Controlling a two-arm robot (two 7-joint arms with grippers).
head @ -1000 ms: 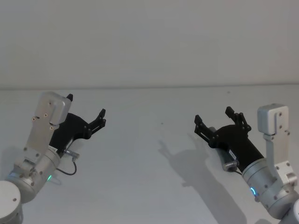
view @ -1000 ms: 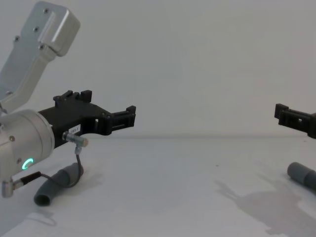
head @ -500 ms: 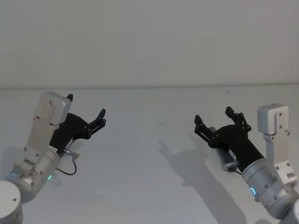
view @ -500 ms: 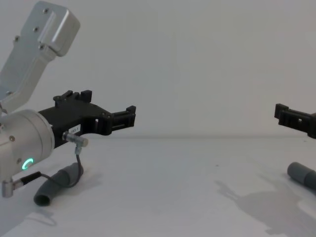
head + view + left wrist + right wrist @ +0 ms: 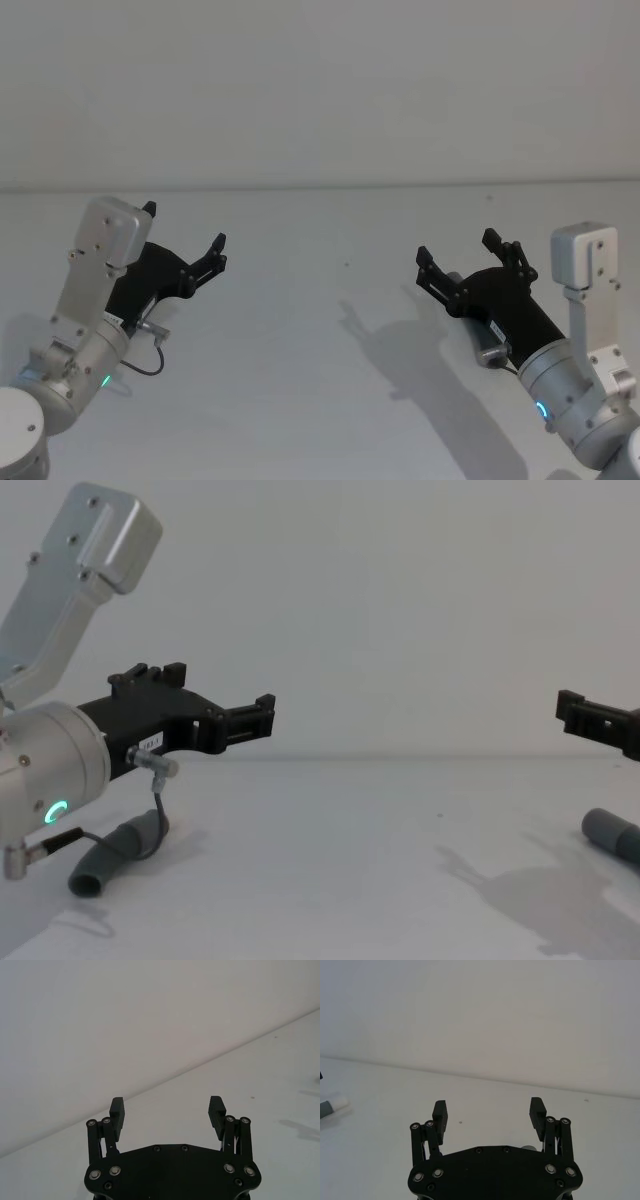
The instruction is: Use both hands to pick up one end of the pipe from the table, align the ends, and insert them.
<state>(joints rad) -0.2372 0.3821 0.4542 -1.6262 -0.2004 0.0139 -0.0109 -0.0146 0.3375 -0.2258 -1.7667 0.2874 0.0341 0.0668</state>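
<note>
While both arms reach forward over the table, the black angular left gripper [image 5: 184, 226] hangs at the left of the head view, its two fingers spread wide with nothing between them. The left wrist view shows the left gripper [image 5: 167, 1105] with bare table in the gap. In the chest view the left gripper [image 5: 215, 692] takes up the left side on its silver-grey arm [image 5: 75, 570], raised well clear of the surface.

Just below it, at the lower left of the chest view, a short dark-grey flexible hose piece [image 5: 108, 862] lies on the plain white matt table [image 5: 330, 880]. Its open end is turned toward the camera, and a thin black wrist cable [image 5: 160, 810] crosses in front of it.

The black angular right gripper [image 5: 456, 246] sits at the right of the head view, likewise spread wide and empty, tips aimed toward the upper left. The right wrist view shows the right gripper [image 5: 488, 1106] with open table between its fingers. At the right edge of the chest view the right gripper [image 5: 585, 713] juts in. Beneath it, at the lower right edge, a second hose piece [image 5: 612, 833] rests on the table, cut off by the frame. The two pieces lie well apart.

At the left edge of the right wrist view lies a grey cuff with a white tip [image 5: 331, 1105]. I cannot tell which piece it belongs to.
</note>
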